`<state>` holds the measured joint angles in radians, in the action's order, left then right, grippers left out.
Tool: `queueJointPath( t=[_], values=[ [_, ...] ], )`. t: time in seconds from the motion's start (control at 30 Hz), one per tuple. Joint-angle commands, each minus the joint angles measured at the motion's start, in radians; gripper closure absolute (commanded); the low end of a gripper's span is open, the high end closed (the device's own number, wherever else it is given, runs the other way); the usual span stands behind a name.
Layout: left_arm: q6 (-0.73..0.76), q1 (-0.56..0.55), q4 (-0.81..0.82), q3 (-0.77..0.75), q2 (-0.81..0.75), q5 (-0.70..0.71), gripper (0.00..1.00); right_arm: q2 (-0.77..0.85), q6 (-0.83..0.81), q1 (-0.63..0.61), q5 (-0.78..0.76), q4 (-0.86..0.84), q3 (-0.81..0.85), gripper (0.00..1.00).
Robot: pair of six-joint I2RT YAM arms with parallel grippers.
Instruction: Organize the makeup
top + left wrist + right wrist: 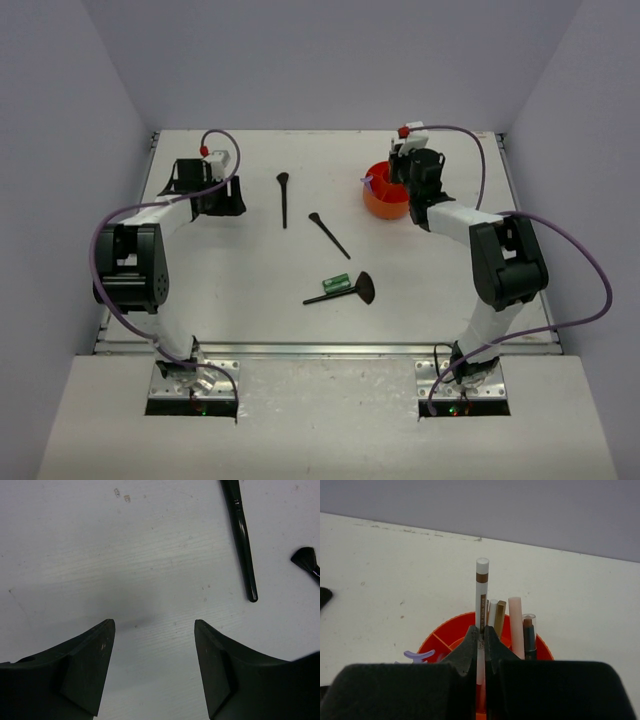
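My right gripper (481, 632) is shut on a white pencil with a brown band (481, 592), holding it upright over the orange compartmented cup (451, 629), which also shows in the top view (382, 203). A gold stick (499, 616), a pink stick (515, 625), a brown-tipped stick (529, 632) and a lilac tool (415, 655) stand in the cup. Two black brushes (283, 198) (329, 234), a fan-headed brush (347, 291) and a small green tube (335, 283) lie on the table. My left gripper (154, 630) is open and empty over bare table, left of a black brush (241, 535).
The white table (240, 290) has grey walls at the back and sides. Another brush's head (307, 562) shows at the right edge of the left wrist view. Both arms reach toward the far half of the table.
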<state>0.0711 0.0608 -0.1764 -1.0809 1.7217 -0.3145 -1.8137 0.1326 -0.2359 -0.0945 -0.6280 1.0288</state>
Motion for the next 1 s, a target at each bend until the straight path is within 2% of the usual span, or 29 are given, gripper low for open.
queueJointPath(
  t=[0.0, 0.13, 0.23, 0.27, 0.47, 0.6, 0.8, 0.97],
  values=[
    [-0.001, 0.013, 0.023, -0.039, 0.005, -0.004, 0.37, 0.027, 0.002, 0.003, 0.010, -0.068, -0.010, 1.00],
    [-0.006, 0.014, 0.031, -0.039, 0.008, -0.007, 0.37, 0.045, 0.005, 0.001, 0.014, -0.031, -0.017, 0.97],
    [-0.005, 0.007, 0.035, -0.049, 0.012, 0.009, 0.39, 0.066, 0.002, 0.001, 0.018, 0.002, -0.022, 0.84],
    [-0.004, 0.004, 0.037, -0.062, 0.013, 0.011, 0.39, 0.072, 0.002, 0.001, 0.018, 0.007, -0.023, 0.72],
    [0.009, -0.050, 0.031, -0.141, 0.074, 0.004, 0.39, 0.130, 0.001, 0.001, -0.002, 0.064, -0.008, 0.42],
    [0.010, -0.120, 0.000, -0.238, 0.156, 0.004, 0.39, 0.196, 0.012, 0.001, 0.008, 0.126, 0.012, 0.35],
    [-0.024, -0.220, -0.040, -0.422, 0.313, 0.037, 0.39, 0.337, 0.016, -0.018, 0.038, 0.345, 0.058, 0.34],
    [-0.021, -0.298, -0.068, -0.544, 0.415, 0.117, 0.39, 0.444, 0.022, -0.034, 0.044, 0.427, -0.010, 0.33]
  ],
)
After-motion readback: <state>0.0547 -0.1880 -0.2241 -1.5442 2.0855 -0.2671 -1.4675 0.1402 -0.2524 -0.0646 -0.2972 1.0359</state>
